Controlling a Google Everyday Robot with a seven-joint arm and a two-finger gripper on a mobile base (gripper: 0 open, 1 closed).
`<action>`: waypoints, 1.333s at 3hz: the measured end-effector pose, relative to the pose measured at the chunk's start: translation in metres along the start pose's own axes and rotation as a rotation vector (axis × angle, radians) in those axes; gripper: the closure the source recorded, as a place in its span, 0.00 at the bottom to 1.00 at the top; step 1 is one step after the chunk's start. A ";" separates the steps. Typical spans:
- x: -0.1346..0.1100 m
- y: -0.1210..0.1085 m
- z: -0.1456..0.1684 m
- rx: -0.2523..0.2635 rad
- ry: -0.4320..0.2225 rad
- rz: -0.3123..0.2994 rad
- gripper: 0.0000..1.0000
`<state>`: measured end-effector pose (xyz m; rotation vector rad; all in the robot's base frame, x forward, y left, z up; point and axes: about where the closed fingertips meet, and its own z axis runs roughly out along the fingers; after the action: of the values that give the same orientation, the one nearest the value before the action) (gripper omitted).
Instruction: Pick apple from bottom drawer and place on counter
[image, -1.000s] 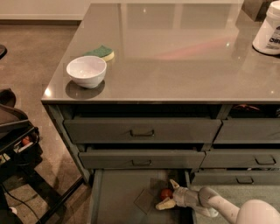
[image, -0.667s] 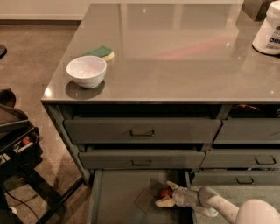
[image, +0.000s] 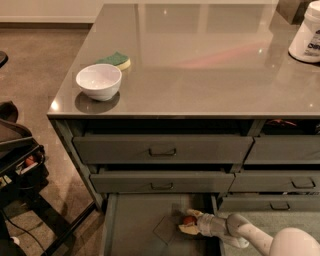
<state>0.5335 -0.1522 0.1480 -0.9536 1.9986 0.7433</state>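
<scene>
The apple (image: 189, 220) is small, round and red-orange. It lies in the open bottom drawer (image: 135, 225), beside the tan diamond patch on the drawer's base. My gripper (image: 189, 221) reaches into the drawer from the lower right, and its pale fingers (image: 188, 229) sit above and below the apple. The white arm runs off toward the bottom right corner. The glossy grey-brown counter (image: 200, 60) spreads above the drawers.
A white bowl (image: 98, 81) and a green-and-yellow sponge (image: 116, 59) sit on the counter's left part. A white container (image: 307, 35) stands at the far right. Drawer fronts with pull handles (image: 162, 150) hang above the open drawer. A dark bag and cart (image: 17, 155) stand at left.
The gripper has stayed at the apple in the drawer, with the fingers closing around it. Nothing else has moved.
</scene>
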 end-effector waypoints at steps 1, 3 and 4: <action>0.000 0.000 0.000 0.000 0.000 0.000 0.88; -0.030 0.016 -0.021 -0.072 -0.048 -0.006 1.00; -0.093 0.037 -0.082 -0.103 -0.141 -0.035 1.00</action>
<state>0.5086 -0.1600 0.2743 -0.9655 1.8317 0.8774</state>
